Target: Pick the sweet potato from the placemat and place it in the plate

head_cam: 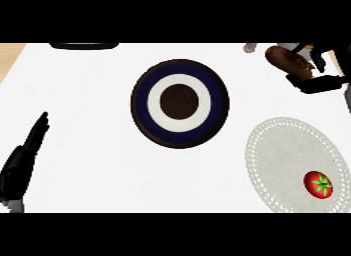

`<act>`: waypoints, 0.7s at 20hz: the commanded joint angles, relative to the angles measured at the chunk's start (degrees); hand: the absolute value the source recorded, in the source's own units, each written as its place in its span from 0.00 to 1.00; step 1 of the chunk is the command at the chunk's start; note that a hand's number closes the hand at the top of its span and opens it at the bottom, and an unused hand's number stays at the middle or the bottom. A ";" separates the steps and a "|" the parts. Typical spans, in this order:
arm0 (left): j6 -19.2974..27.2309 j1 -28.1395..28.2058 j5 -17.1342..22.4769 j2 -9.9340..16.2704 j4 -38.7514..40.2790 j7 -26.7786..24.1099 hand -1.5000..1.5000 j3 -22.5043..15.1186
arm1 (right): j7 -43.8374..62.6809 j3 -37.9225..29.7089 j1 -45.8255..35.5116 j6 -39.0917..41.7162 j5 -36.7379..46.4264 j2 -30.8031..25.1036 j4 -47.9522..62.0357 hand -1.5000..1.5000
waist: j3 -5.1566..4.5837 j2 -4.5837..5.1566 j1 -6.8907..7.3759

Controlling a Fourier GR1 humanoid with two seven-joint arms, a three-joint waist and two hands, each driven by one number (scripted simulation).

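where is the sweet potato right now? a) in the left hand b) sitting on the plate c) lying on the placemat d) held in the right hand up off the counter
d: the brown sweet potato is in the curled right hand, beyond the placemat, which holds only a tomato.

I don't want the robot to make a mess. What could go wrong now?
The right hand holds the sweet potato up near the counter's far right corner, away from the plate. If it lets go here, the potato could miss the plate and maybe roll off the counter. If it comes back low, it might knock the tomato on the placemat.
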 commanded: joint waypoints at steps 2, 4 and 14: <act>0.19 0.14 -0.47 0.42 0.62 -0.23 0.50 1.20 | 6.78 2.29 -3.33 3.07 -1.60 5.85 -6.40 1.00 | -0.06 -0.23 -0.61; -1.10 1.33 0.37 0.44 -0.28 -1.21 0.50 1.21 | 10.52 3.64 -5.47 1.68 -0.69 8.62 -6.66 1.00 | -0.06 -0.15 -0.26; -1.29 1.03 -0.61 -0.84 -0.42 -1.62 0.50 0.37 | 24.23 10.46 -10.97 1.35 3.39 18.92 -5.19 1.00 | -0.04 0.17 0.38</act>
